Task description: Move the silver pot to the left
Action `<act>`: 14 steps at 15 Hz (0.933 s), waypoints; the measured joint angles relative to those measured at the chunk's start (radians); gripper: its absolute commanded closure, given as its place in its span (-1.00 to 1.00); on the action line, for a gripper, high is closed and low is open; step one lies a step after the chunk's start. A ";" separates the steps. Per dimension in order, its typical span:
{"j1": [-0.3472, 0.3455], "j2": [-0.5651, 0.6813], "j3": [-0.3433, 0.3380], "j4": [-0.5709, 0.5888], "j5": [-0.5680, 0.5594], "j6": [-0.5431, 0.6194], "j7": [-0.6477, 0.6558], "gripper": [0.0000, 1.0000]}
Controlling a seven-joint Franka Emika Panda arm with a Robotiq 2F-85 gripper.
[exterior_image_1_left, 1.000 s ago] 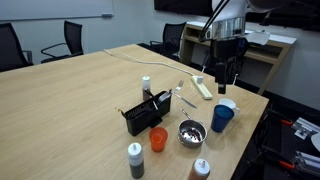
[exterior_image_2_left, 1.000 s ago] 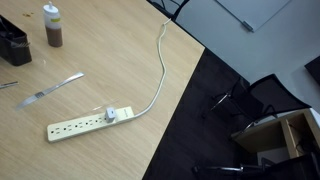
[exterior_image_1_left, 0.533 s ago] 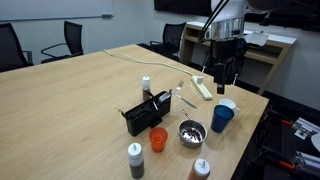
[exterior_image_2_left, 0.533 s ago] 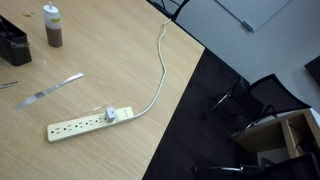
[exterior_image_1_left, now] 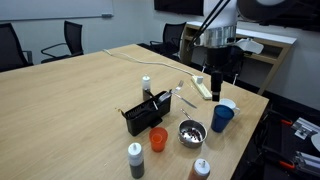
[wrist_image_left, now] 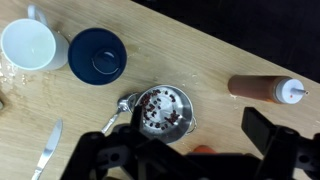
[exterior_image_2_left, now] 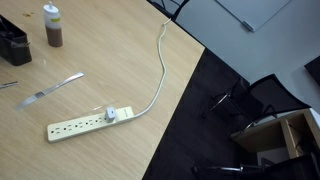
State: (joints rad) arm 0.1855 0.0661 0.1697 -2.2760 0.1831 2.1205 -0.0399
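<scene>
The silver pot (exterior_image_1_left: pixel 191 131) stands near the table's front edge, low and shiny, between the orange cup (exterior_image_1_left: pixel 158 138) and the dark blue cup (exterior_image_1_left: pixel 222 118). In the wrist view the silver pot (wrist_image_left: pixel 162 110) shows a speckled inside and lies just below the dark blue cup (wrist_image_left: pixel 97 55). My gripper (exterior_image_1_left: pixel 217 85) hangs high above the table, behind the blue cup and apart from the pot. In the wrist view my gripper (wrist_image_left: pixel 185 140) is open and empty, its fingers spread wide with the pot near the left one.
A black organizer (exterior_image_1_left: pixel 143 116), three bottles (exterior_image_1_left: pixel 135 158) (exterior_image_1_left: pixel 200 168) and a white cup (wrist_image_left: pixel 28 45) surround the pot. A power strip (exterior_image_2_left: pixel 90 122) and knife (exterior_image_2_left: pixel 50 90) lie behind.
The arm and gripper have shifted slightly to the left in the exterior view. The objects on the table have not moved.
</scene>
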 measured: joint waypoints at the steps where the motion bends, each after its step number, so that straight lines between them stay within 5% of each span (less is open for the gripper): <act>1: 0.000 0.028 0.000 0.015 0.000 0.003 -0.039 -1.00; 6: -0.011 0.166 -0.002 0.077 0.000 0.041 -0.165 -1.00; 14: -0.011 0.181 0.005 0.093 0.000 0.040 -0.176 -1.00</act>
State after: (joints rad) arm 0.1745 0.2469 0.1742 -2.1834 0.1830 2.1610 -0.2154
